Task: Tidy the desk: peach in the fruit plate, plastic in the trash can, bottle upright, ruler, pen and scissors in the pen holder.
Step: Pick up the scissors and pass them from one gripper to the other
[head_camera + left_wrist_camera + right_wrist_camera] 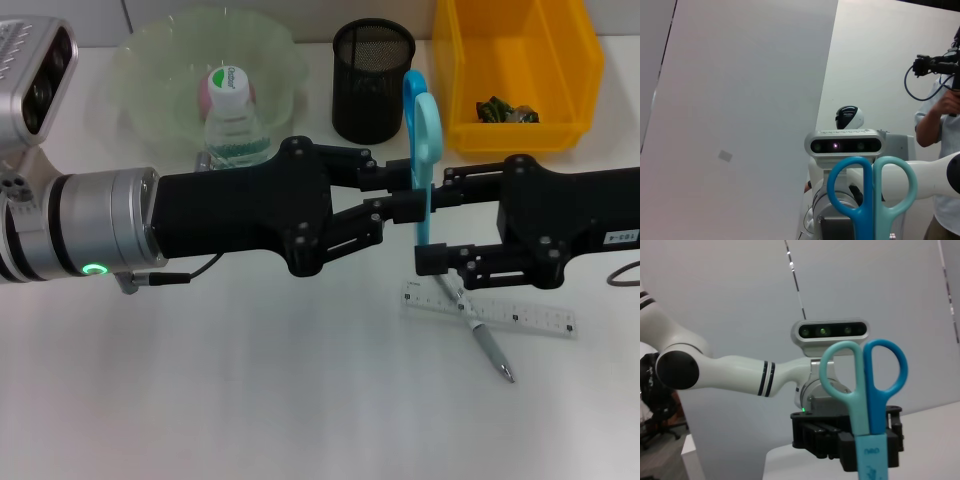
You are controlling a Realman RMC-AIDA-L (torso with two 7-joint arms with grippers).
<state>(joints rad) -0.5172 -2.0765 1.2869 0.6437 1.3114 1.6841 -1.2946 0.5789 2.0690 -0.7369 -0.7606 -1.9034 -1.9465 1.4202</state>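
I see both arms meeting over the middle of the white table (250, 400). The blue scissors (423, 150) stand upright between them, handles up. The left gripper (400, 195) has its fingers clenched on the scissors just below the handles. The right gripper (432, 228) also reaches them lower down; its fingers are part open, not gripping yet. Beneath lie the clear ruler (489, 309) and the pen (484, 345), crossing it. Behind stand the black mesh pen holder (372, 80), the yellow bin (517, 70) and the bottle (232, 118), upright in front of the fruit plate (150, 70).
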